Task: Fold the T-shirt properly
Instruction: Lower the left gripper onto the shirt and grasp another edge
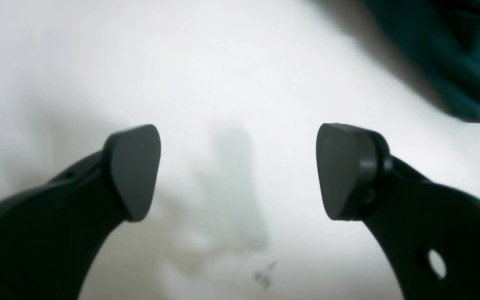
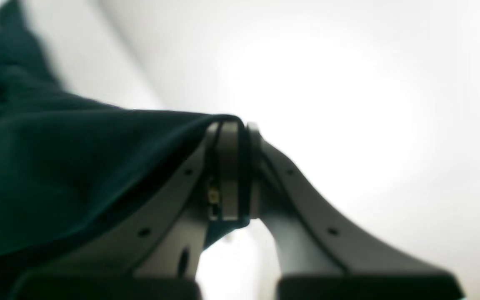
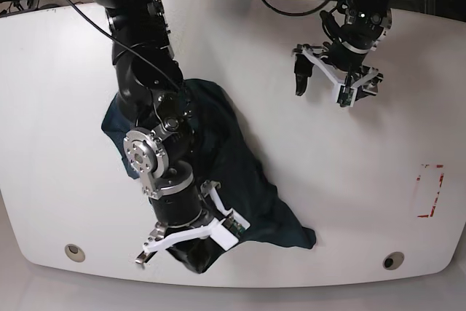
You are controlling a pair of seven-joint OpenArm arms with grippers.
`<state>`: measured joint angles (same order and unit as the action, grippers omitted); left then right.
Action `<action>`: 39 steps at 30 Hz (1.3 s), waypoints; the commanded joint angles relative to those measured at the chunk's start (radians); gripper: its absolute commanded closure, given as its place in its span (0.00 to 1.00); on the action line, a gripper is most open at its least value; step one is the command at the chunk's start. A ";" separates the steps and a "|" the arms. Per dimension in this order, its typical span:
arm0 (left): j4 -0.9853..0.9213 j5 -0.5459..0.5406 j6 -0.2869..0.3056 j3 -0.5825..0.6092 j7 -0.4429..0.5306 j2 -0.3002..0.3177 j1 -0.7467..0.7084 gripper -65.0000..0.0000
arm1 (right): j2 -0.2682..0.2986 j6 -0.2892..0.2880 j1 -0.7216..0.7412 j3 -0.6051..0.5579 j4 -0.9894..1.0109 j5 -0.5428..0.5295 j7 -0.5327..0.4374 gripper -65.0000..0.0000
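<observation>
Step in hand: spreading. Right gripper [image 2: 233,166] jaws clamp the T-shirt [image 3: 240,172] edge; the crumpled garment trails behind them. Left gripper [image 3: 336,78] jaws gape empty, well apart from it. Next: left takes a second edge.

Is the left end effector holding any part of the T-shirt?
No. In the left wrist view the left end effector stands wide open over bare white table, and the T-shirt lies apart from it.

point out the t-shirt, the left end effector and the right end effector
T-shirt [image 3: 251,180], base view, on the cloth right of the arm.
Left end effector [image 1: 238,171], left wrist view, midway between its open fingertips.
Right end effector [image 2: 240,127], right wrist view, at the shut tips pinching cloth.
</observation>
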<state>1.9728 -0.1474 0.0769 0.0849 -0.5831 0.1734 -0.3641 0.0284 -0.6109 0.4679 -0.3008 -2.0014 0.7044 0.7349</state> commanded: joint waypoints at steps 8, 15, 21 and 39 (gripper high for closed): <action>0.013 0.004 0.057 0.023 0.025 -0.002 0.124 0.15 | -0.003 -0.034 0.202 0.001 -0.037 0.130 -0.018 1.00; -0.082 0.001 0.057 0.025 0.025 -0.030 0.245 0.15 | -0.006 -0.073 0.317 0.001 -0.034 0.169 -0.018 1.00; -0.277 -0.001 0.057 0.097 0.025 -0.094 0.386 0.15 | -0.006 -0.073 0.346 -0.001 -0.032 0.172 -0.018 1.00; -0.903 0.002 0.057 0.132 0.194 -0.323 0.655 0.16 | -0.006 -0.073 0.328 0.002 -0.031 0.179 -0.016 1.00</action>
<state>1.0992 -0.1333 0.1310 0.2153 -0.4114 -0.1295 0.2543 0.0254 -0.7002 0.7624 -0.3050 -2.0205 0.8680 0.7303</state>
